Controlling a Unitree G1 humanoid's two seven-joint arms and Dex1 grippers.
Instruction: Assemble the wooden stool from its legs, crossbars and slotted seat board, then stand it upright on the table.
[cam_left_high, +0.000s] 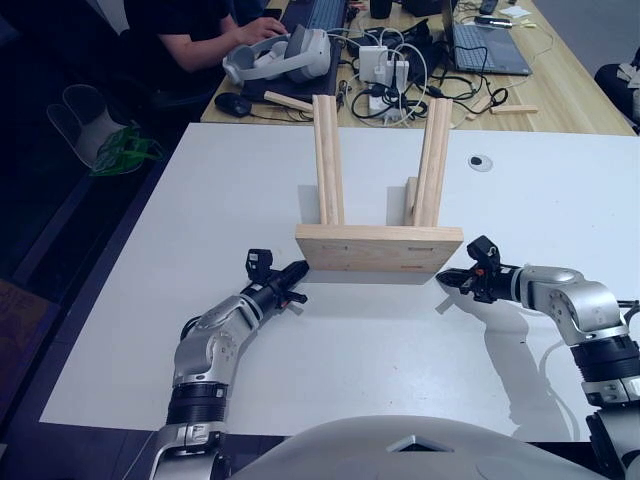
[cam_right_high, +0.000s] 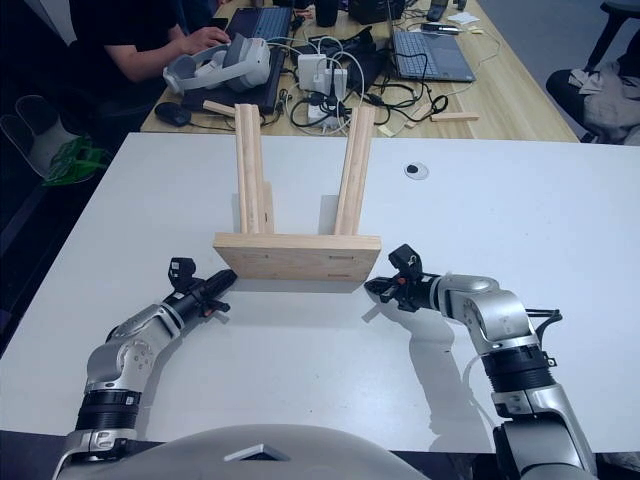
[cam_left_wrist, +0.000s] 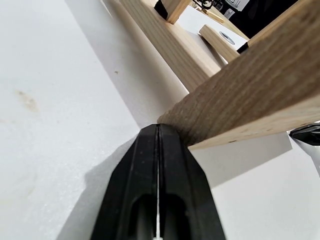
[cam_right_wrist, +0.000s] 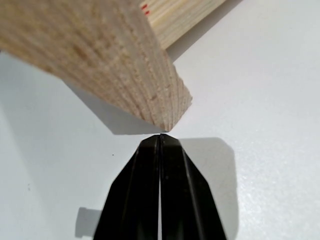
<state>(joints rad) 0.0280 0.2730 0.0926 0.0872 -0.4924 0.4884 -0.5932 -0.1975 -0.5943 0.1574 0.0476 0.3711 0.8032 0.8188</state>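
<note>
1. The stool (cam_left_high: 378, 200) lies on its side near the middle of the white worktop (cam_left_high: 300, 380). Its seat board (cam_left_high: 378, 248) stands on one long edge, with its broad face turned toward the robot.
2. Two legs can be counted from above, one (cam_left_high: 327, 160) near the board's left end and one (cam_left_high: 432, 160) near its right end. Both run away from the robot toward the far edge of the worktop.
3. The left tool (cam_left_high: 298, 270) lies low over the worktop at the board's lower left corner. Its fingers (cam_left_wrist: 145, 165) are pressed together and pinch nothing, and the tip sits right at the corner. Whether it touches the wood cannot be told.
4. The right tool (cam_left_high: 443, 280) lies low at the board's lower right corner. Its fingers (cam_right_wrist: 142, 170) are also pressed together and empty, with the tip just beside the rounded corner.
5. One small round grommet (cam_left_high: 481, 161) is set in the worktop, to the right of the legs.
6. A wooden desk (cam_left_high: 570, 100) stands behind the worktop. It carries one headset (cam_left_high: 280, 55), one mouse (cam_left_high: 232, 103), a laptop (cam_left_high: 485, 45), a tangle of cables (cam_left_high: 385, 70) and two loose wooden sticks (cam_left_high: 288, 100) (cam_left_high: 513, 108).
</note>
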